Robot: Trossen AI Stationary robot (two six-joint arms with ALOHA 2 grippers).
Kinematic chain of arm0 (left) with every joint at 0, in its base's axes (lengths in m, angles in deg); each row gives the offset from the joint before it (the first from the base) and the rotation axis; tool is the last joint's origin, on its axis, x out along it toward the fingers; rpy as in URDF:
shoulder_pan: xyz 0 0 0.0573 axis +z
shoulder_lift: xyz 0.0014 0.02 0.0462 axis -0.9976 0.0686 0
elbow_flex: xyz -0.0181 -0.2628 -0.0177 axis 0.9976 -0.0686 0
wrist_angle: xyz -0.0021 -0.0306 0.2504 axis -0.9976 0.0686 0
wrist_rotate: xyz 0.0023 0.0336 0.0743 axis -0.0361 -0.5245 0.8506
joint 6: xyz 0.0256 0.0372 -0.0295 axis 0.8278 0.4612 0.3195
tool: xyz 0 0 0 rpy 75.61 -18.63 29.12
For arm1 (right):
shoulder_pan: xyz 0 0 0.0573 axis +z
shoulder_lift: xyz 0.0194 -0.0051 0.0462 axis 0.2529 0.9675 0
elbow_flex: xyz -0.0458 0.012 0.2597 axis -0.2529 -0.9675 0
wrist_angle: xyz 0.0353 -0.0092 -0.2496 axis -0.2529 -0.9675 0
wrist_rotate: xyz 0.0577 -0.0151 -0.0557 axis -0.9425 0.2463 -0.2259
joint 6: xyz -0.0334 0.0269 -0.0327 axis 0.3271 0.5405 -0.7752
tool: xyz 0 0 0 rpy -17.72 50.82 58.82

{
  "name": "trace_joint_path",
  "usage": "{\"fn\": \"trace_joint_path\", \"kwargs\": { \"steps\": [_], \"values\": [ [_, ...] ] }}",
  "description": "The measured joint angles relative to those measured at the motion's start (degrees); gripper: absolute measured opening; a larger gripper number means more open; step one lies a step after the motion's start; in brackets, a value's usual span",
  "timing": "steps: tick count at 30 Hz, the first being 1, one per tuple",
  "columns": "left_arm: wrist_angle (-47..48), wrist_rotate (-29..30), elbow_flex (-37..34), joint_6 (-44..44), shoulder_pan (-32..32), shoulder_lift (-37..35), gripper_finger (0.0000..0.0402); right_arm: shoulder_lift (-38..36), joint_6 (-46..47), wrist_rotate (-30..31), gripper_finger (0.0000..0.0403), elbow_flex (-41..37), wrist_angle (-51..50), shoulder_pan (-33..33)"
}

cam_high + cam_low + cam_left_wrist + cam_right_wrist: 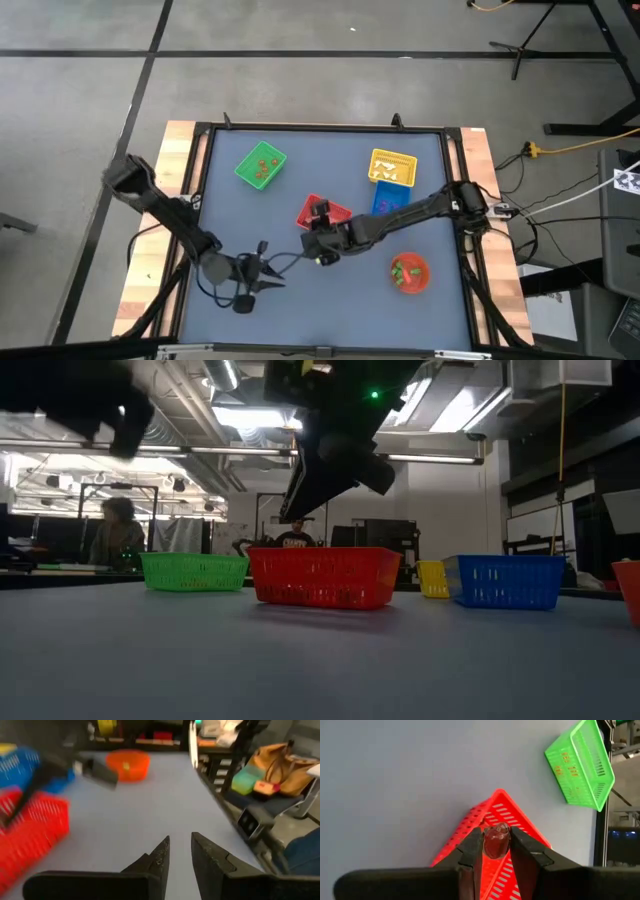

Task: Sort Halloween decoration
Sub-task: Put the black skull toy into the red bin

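My right gripper (496,831) hangs over a corner of the red basket (492,815) and is shut on a small dark reddish trinket (495,844). In the high view it (318,210) is above the red basket (322,214) at mid table. The green basket (261,165) holds orange trinkets. Green trinkets lie in the round red bowl (408,272). My left gripper (180,845) is nearly shut and holds nothing. It hovers near the table's near edge (278,272) and points toward the bowl. My right gripper pinches the dark reddish trinket (495,845) between its two fingers, near their free ends. The trinket is lifted clear above the red basket's corner. The low view shows the gripper (330,470) coming down from above the basket (322,575).
The yellow basket (392,165) and the blue basket (388,200) stand right of the red one, toward the far right. Bare blue-grey table top (330,310) spreads along the near edge. A raised black frame (200,180) borders the table. People show in the room behind (118,525).
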Motion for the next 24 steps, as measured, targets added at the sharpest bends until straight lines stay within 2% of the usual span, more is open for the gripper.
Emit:
{"fn": "trace_joint_path", "kwargs": {
  "steps": [4, 11, 18, 24],
  "values": [
    [7.0, 0.06, 0.02, 4.72, -0.02, -9.88, 0.0064, 0.0, -0.04, -0.09, 0.0081, 0.0, -0.12, -1.56],
    [25.69, 1.17, 0.01, 9.11, -0.02, -29.83, 0.0064, 0.0, -0.07, -0.11, 0.0081, 0.0, -0.17, -3.41],
    [42.12, 10.5, 0.02, 14.68, 0.03, -48.05, 0.0064, 0.0, -0.07, -0.49, 0.0081, 0.0, -0.16, -4.49],
    [57.61, 20.13, -0.03, 16.29, 0.04, -60.04, 0.0064, 0.0, -0.04, -2.62, 0.0081, 0.0, -0.11, -4.82]
  ]
}}
